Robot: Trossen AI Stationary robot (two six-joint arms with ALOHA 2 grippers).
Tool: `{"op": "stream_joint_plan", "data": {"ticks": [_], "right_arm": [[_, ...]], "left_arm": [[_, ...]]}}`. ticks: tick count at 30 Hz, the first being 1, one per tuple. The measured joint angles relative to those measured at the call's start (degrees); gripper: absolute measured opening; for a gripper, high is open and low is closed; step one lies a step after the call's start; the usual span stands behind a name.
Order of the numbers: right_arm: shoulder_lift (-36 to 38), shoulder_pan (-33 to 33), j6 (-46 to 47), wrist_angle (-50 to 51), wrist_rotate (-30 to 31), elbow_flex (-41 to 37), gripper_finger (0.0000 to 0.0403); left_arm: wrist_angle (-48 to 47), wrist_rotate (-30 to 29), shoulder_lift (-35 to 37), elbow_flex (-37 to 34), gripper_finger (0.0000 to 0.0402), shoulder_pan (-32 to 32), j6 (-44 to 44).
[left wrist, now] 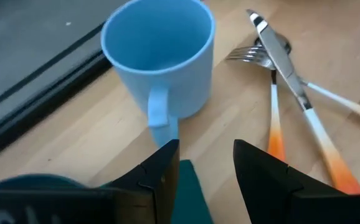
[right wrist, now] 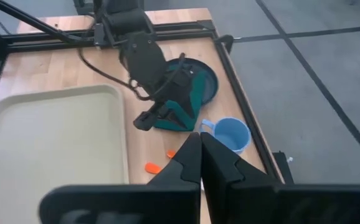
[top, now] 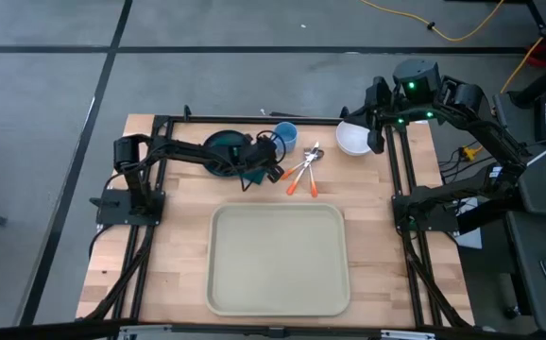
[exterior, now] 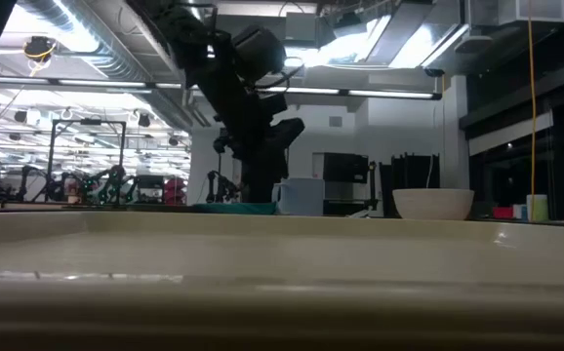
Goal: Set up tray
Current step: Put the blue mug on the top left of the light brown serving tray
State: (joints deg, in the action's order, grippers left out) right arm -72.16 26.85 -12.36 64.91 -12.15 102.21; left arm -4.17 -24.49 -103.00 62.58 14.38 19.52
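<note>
Tray (top: 278,260) placement is near the tabletop's (top: 179,246) front edge, bare. The left tool (left wrist: 202,165) is held partly open over the green napkin (left wrist: 189,193), gripping nothing, just short of the blue cup (left wrist: 158,53). A square pinch on the napkin is advised. The right tool (right wrist: 200,155) is shut, empty, parked above the white bowl (top: 353,140).

Tray (top: 278,260) bare, open from above. Far counter (top: 188,246) edge crowded: plate (top: 224,144), napkin (right wrist: 181,109), mug (top: 285,135), cutlery (top: 303,172), bowl (top: 353,140).
</note>
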Motion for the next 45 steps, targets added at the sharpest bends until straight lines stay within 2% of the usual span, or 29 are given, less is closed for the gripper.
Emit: {"op": "stream_joint_plan", "data": {"ticks": [4, 8, 14, 20, 24, 31, 37, 45], "right_arm": [[0.0, 0.0, 0.0, 0.0, -0.1, 0.0, 0.0005], [0.0, 0.0, -0.1, 0.0, -1.7, 0.0, 0.0005], [0.0, 0.0, -0.1, -0.5, -3.2, 0.0, 0.0005], [0.0, 0.0, -0.1, -0.4, -3.2, 0.0, 0.0005], [0.0, 0.0, 0.0, -0.6, -3.2, 0.0, 0.0005], [0.0, 0.0, 0.1, -0.9, -3.2, 0.0, 0.0005], [0.0, 0.0, 0.1, -0.9, -3.2, 0.0, 0.0005], [0.0, 0.0, 0.0, -1.0, -3.2, 0.0, 0.0005]], "left_arm": [[5.9, 3.0, 0.0, -2.0, 0.0146, -0.1, -0.6], [7.4, 2.9, 0.0, -2.4, 0.0145, -0.1, -3.2], [6.6, 1.8, 0.0, -2.4, 0.0145, 0.1, -4.3], [-0.2, -1.7, 0.5, -2.4, 0.0144, 0.4, -2.9], [0.1, -1.8, 1.3, -2.3, 0.0146, 0.6, -2.6], [-0.2, 3.0, 1.3, -2.3, 0.0189, 3.1, 2.3], [1.2, 2.1, 1.3, -2.3, 0.0232, 4.8, 1.8], [3.9, 3.6, 1.3, -2.3, 0.0242, 6.5, -0.3]]}}
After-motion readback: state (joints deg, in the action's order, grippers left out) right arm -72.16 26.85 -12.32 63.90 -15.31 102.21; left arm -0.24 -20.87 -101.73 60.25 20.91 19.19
